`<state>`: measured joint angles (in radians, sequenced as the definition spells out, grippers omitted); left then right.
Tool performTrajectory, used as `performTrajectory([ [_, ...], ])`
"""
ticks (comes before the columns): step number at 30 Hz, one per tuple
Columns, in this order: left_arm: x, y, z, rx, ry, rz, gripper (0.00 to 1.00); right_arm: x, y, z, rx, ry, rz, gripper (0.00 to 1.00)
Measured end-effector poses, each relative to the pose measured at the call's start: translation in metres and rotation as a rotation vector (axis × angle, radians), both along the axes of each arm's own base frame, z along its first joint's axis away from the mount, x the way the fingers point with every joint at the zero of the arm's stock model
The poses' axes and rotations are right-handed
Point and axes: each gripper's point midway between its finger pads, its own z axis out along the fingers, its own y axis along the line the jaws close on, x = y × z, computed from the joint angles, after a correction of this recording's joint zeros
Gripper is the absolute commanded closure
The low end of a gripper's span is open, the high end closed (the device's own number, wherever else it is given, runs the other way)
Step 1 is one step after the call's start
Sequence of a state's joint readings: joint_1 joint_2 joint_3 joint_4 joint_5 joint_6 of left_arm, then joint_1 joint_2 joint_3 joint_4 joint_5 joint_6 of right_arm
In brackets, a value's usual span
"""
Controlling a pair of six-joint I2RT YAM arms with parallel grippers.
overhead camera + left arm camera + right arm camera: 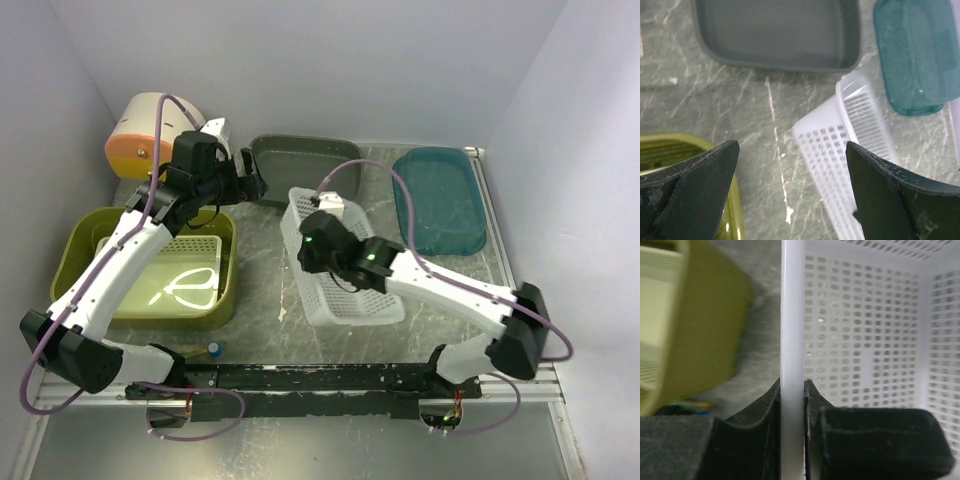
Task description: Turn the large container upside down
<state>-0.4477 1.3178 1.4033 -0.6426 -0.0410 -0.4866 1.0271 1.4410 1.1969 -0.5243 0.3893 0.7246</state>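
An olive-green tub stands upright at the left, with a pale slotted tray (165,280) inside it. Its rim (670,142) shows at the lower left of the left wrist view, and its wall (705,325) at the left of the right wrist view. My left gripper (250,185) (792,150) hangs open above bare table between the tub and the large container, a white lattice basket (345,270) (840,150). My right gripper (308,258) (792,385) is shut on the left rim of that white basket (865,330), not on the tub.
A dark grey tray (305,165) (780,35) lies at the back centre. A teal bin (440,200) (917,55) is at the back right. An orange and white appliance (145,135) stands in the back left corner. A small blue object (215,349) lies near the front rail.
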Motion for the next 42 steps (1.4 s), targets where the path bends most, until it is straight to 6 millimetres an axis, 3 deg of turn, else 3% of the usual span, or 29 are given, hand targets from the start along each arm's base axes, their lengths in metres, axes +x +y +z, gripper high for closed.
performTrajectory([
  [6, 0.023, -0.022, 0.045, -0.069, -0.08, -0.052, 0.0, 0.007, -0.005, 0.078, 0.351, 0.008, 0.03, 1.0],
  [8, 0.025, -0.025, 0.061, -0.088, -0.113, -0.062, 0.01, 0.014, -0.013, 0.094, 0.461, 0.01, 0.035, 1.0],
  [10, 0.025, -0.026, 0.074, -0.103, -0.144, -0.067, 0.01, 0.019, -0.022, 0.098, 0.544, 0.024, 0.035, 1.0],
  [16, 0.025, -0.03, 0.087, -0.121, -0.177, -0.093, 0.0, 0.02, -0.037, 0.067, 0.809, 0.199, 0.036, 1.0],
  [20, 0.023, -0.033, 0.085, -0.121, -0.175, -0.112, 0.0, 0.005, -0.041, 0.069, 0.958, 0.267, 0.086, 1.0],
  [23, 0.023, -0.034, 0.081, -0.118, -0.169, -0.123, 0.0, 0.003, -0.06, 0.07, 1.011, 0.279, 0.069, 1.0],
  [29, 0.025, -0.039, 0.07, -0.112, -0.144, -0.149, 0.0, 0.019, -0.118, 0.062, 1.066, 0.228, -0.068, 0.79],
  [33, 0.026, -0.042, 0.06, -0.107, -0.119, -0.163, 0.01, 0.033, -0.153, 0.049, 1.024, 0.179, -0.146, 0.54],
  [36, 0.025, -0.044, 0.054, -0.105, -0.105, -0.173, 0.0, 0.041, -0.17, 0.035, 0.956, 0.171, -0.202, 0.47],
  [42, 0.023, -0.049, 0.048, -0.105, -0.091, -0.197, 0.0, 0.052, -0.192, 0.018, 0.787, 0.16, -0.283, 0.21],
])
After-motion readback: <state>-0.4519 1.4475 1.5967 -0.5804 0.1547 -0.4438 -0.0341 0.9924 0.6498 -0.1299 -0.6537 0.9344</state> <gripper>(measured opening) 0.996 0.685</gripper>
